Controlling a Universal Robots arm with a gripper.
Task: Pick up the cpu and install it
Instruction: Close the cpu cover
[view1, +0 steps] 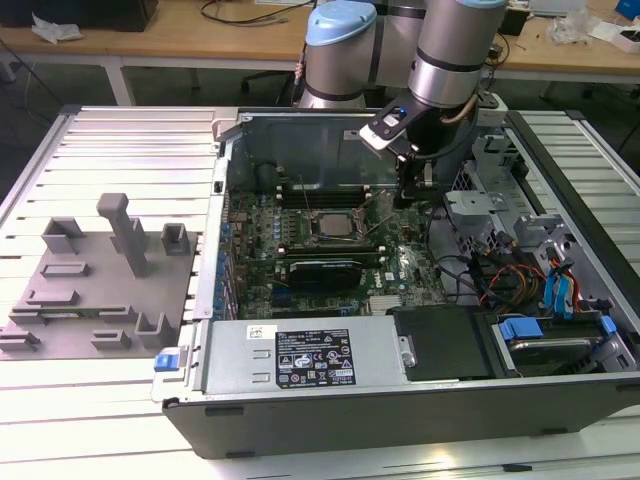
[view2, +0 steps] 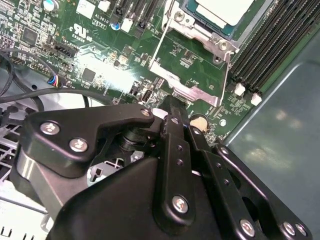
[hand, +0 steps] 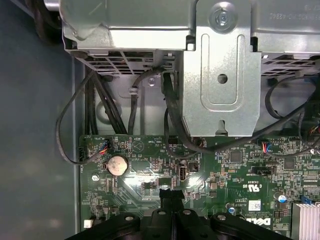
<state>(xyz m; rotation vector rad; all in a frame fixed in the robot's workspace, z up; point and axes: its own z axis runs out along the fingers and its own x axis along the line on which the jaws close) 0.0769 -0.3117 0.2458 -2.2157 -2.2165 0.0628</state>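
CPU, seated in the socket at the gripper's eight o'clock in the exterior view, is probably light, stiff and fragile, so grip its edges. Jaws closed, empty.

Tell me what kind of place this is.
Probably a robotics lab or workshop: a robot arm over an open computer case on a slatted metal table, with wooden desks behind.

Light falls bright and even from overhead. In the exterior view the ribbed table washes out to near white along the frame's lower edge, while the inside of the computer case is dimmer. In both wrist views a patch of glare lies on the motherboard. My gripper reads deep black, with small glints on its screws.
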